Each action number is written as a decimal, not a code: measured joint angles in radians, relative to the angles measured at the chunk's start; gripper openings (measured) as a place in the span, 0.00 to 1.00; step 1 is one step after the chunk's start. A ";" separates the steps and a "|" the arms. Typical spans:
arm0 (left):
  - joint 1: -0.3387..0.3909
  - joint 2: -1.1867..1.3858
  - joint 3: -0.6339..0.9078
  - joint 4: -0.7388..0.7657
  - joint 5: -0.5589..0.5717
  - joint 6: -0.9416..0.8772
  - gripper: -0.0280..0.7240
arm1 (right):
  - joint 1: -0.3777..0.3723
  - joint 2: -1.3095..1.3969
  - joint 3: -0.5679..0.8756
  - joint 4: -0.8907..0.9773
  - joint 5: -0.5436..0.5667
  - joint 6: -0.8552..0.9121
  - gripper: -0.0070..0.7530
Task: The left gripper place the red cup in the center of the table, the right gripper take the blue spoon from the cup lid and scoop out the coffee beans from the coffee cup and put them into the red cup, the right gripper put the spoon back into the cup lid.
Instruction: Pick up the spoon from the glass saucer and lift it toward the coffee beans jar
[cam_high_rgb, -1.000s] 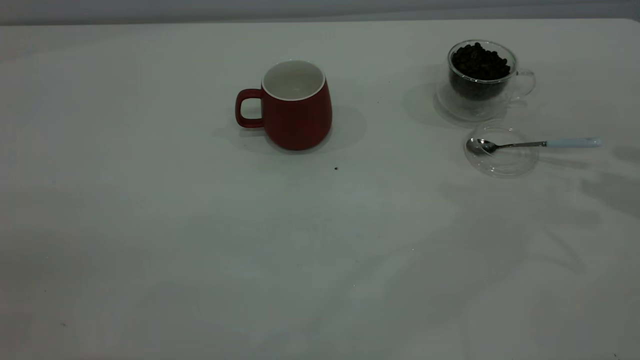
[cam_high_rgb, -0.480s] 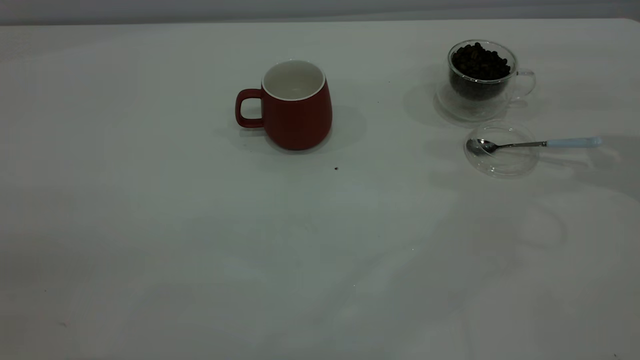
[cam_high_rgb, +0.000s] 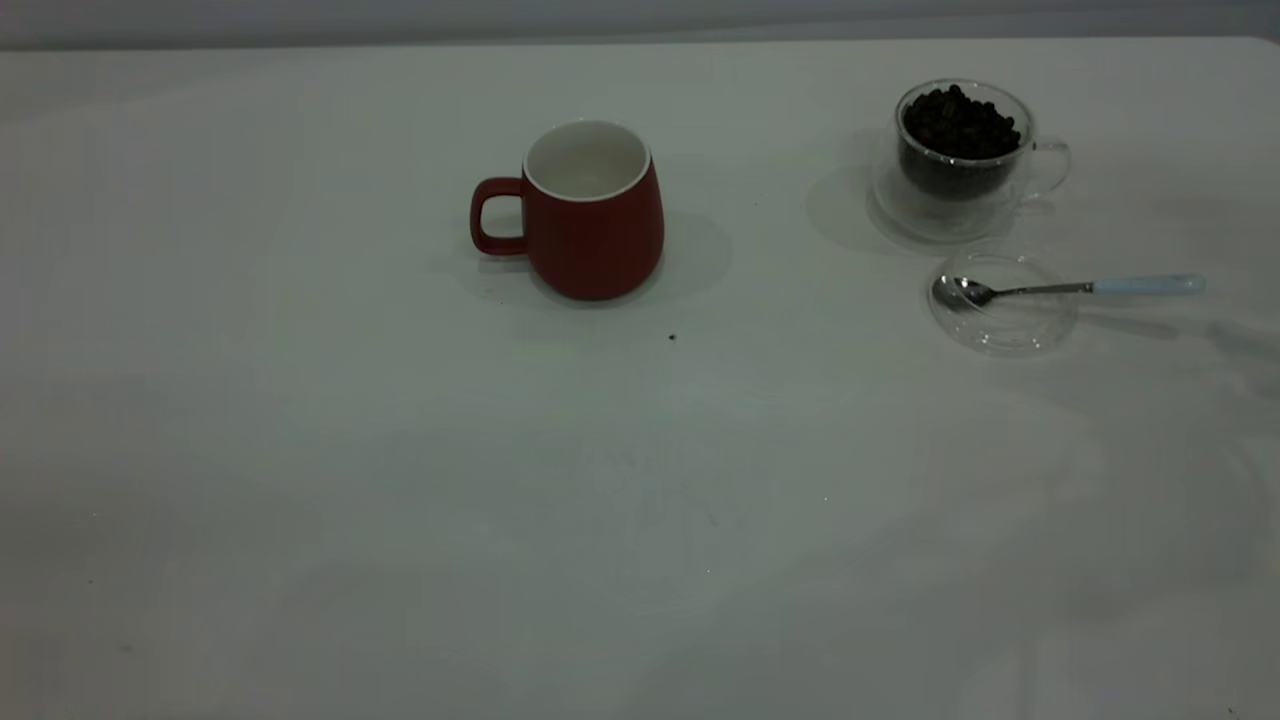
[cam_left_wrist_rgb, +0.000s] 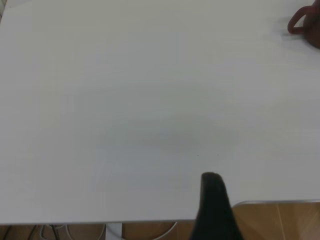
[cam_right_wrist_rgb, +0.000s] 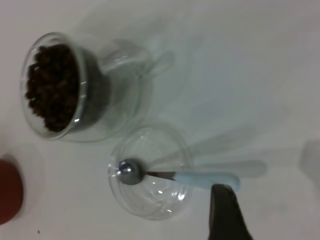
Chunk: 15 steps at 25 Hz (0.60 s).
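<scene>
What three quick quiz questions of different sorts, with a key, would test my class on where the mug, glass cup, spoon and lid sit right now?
1. True or false: the red mug holds beans.
2. Where does the spoon bowl rest? A in the glass cup; B on the lid; C on the bare table.
3. Fill in: the beans are heaped in the ____.

Key: 1 false; 2 B; 3 glass cup.

On the table (cam_high_rgb: 300, 450), the red cup (cam_high_rgb: 595, 225) stands upright near the centre with its handle pointing left, while at far right the coffee cup (cam_high_rgb: 960, 165) holds the coffee beans (cam_high_rgb: 960, 122), just behind the cup lid (cam_high_rgb: 1003, 310) carrying the blue spoon (cam_high_rgb: 1065, 288).
</scene>
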 joint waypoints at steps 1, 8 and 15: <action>0.000 0.000 0.000 0.000 0.000 0.000 0.82 | -0.007 0.015 -0.002 0.002 0.011 -0.005 0.64; 0.000 0.000 0.000 0.000 0.000 0.000 0.82 | -0.008 0.173 -0.094 0.017 0.141 -0.018 0.64; 0.000 0.000 0.000 0.000 0.000 0.001 0.82 | -0.008 0.252 -0.151 -0.019 0.161 -0.010 0.64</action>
